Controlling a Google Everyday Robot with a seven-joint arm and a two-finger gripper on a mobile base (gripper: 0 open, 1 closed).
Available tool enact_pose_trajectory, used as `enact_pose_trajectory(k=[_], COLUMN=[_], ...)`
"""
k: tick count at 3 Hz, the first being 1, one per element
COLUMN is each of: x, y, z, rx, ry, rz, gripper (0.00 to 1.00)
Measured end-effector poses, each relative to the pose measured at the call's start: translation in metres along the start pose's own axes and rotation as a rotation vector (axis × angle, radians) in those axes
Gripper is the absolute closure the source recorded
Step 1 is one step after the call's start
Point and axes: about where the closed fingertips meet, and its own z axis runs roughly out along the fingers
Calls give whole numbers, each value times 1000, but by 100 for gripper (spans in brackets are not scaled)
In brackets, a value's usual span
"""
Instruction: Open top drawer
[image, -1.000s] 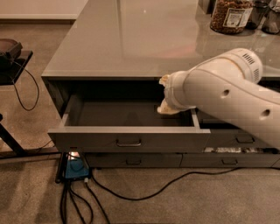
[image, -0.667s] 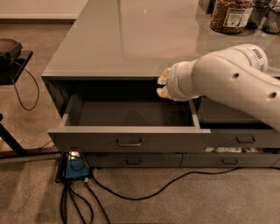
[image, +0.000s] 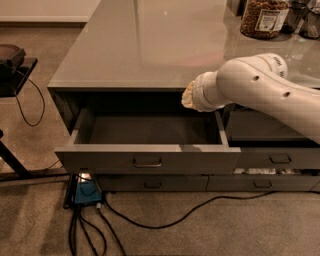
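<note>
The top drawer (image: 147, 159) is a wide dark grey drawer at the left of the cabinet. It stands pulled far out, its grey inside floor (image: 150, 131) showing with nothing in it. A small rectangular pull handle (image: 147, 163) sits at the middle of its front panel. My white arm (image: 260, 85) reaches in from the right. My gripper (image: 189, 95) is at its pale end, above the drawer's back right corner, level with the counter's edge. It holds nothing that I can see.
A grey counter (image: 150, 45) tops the cabinet, with a jar of brown food (image: 262, 17) at the back right. Narrower drawers (image: 280, 159) are on the right, shallower ones (image: 152, 184) below. Cables (image: 150, 220) and a blue box (image: 85, 194) lie on the carpet. A black stand (image: 15, 62) is at left.
The arm's end has moved back over the open drawer toward the counter's edge. The drawer has stayed open in the same place.
</note>
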Motion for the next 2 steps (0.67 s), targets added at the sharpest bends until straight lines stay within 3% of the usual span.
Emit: enact_pose_trajectory(k=[2], x=[35], y=[26], z=[45], rx=[-51], ry=[78], rz=[20], gripper=[100])
